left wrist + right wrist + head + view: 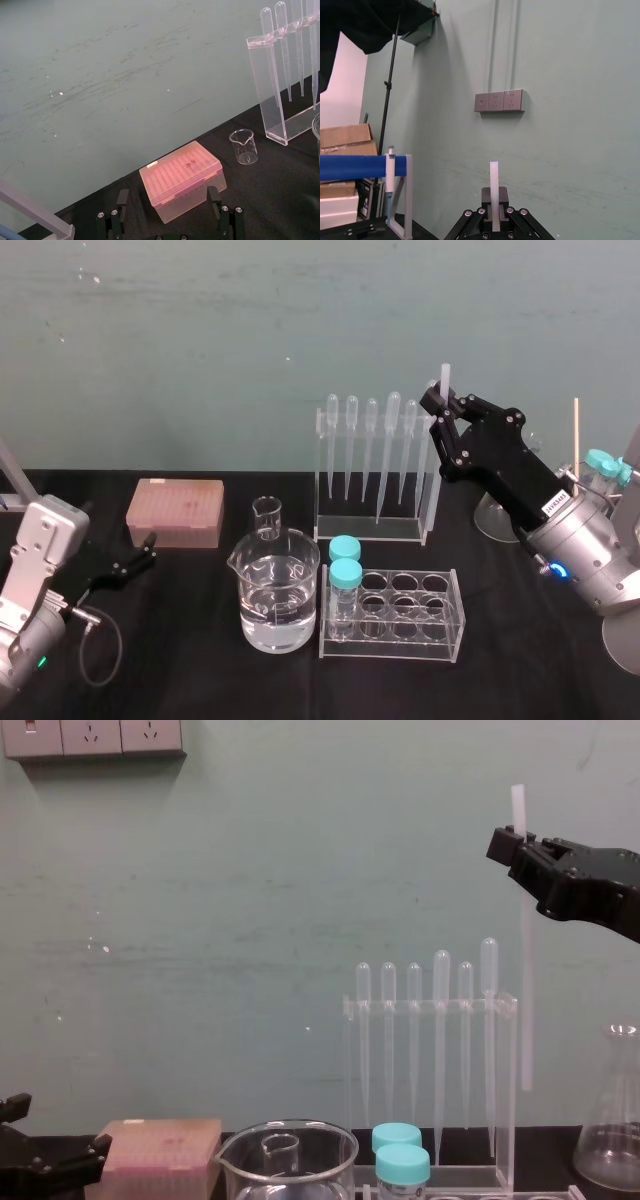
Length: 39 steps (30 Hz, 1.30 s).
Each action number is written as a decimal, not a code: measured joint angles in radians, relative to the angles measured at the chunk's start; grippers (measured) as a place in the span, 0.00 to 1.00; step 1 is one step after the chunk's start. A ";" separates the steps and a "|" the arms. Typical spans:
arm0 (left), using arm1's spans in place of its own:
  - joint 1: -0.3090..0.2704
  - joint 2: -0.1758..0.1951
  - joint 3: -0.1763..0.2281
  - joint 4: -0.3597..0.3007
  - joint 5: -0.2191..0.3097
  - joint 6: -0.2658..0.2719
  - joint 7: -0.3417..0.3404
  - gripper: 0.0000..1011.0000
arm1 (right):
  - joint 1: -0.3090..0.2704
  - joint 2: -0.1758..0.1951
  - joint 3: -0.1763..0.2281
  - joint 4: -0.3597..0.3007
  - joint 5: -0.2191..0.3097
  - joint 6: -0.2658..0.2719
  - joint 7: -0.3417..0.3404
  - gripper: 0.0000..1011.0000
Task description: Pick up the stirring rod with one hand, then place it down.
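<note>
Looking down from the head: got the right gripper (pixel 441 400) clamped on the stirring rod (pixel 445 376), held upright at the right end of the pipette rack (pixel 372 528). Also spotting the left gripper (pixel 148 548) parked low beside the pink tip box (pixel 175 512).

Left wrist: seeing its fingers (pixel 121 201) spread apart, pointed at the pink tip box (pixel 182 177).

Right wrist: pinching the stirring rod (pixel 494 187) near its top end.

Chest: hanging clear of the table, lower end in the air just right of the pipette rack (pixel 505 1050).
</note>
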 joint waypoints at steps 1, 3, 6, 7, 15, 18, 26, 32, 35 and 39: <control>0.000 0.000 0.000 0.000 0.000 0.000 0.000 0.99 | 0.001 0.000 0.000 0.001 0.000 0.000 0.001 0.07; 0.000 0.000 0.000 0.000 0.000 0.000 0.000 0.99 | 0.001 0.000 -0.001 0.002 0.000 0.001 0.002 0.07; 0.000 0.000 0.000 0.000 0.000 0.000 0.000 0.99 | 0.002 0.000 -0.001 0.003 -0.001 0.002 0.003 0.07; 0.000 0.000 0.000 0.000 0.000 0.000 0.000 0.99 | 0.002 0.000 -0.002 0.003 -0.001 0.003 0.003 0.07; 0.000 0.000 0.000 0.000 0.000 0.000 0.000 0.99 | 0.002 0.002 -0.001 0.005 -0.002 0.004 0.005 0.07; 0.000 0.000 0.000 0.000 0.000 0.000 0.000 0.99 | 0.001 0.003 0.000 0.006 -0.002 0.004 0.006 0.07; 0.000 0.000 0.000 0.000 0.000 0.000 0.000 0.99 | -0.003 0.004 0.000 0.006 0.001 0.005 0.008 0.07; 0.000 0.000 0.000 0.000 0.000 0.000 0.000 0.99 | -0.005 0.006 0.001 0.005 0.002 0.004 0.009 0.07; 0.000 0.000 0.000 0.000 0.000 0.000 0.000 0.99 | -0.006 0.006 0.001 0.004 0.002 0.003 0.009 0.07; 0.000 0.000 0.000 0.000 0.000 0.000 0.000 0.99 | -0.006 0.007 0.002 0.002 0.002 0.003 0.009 0.07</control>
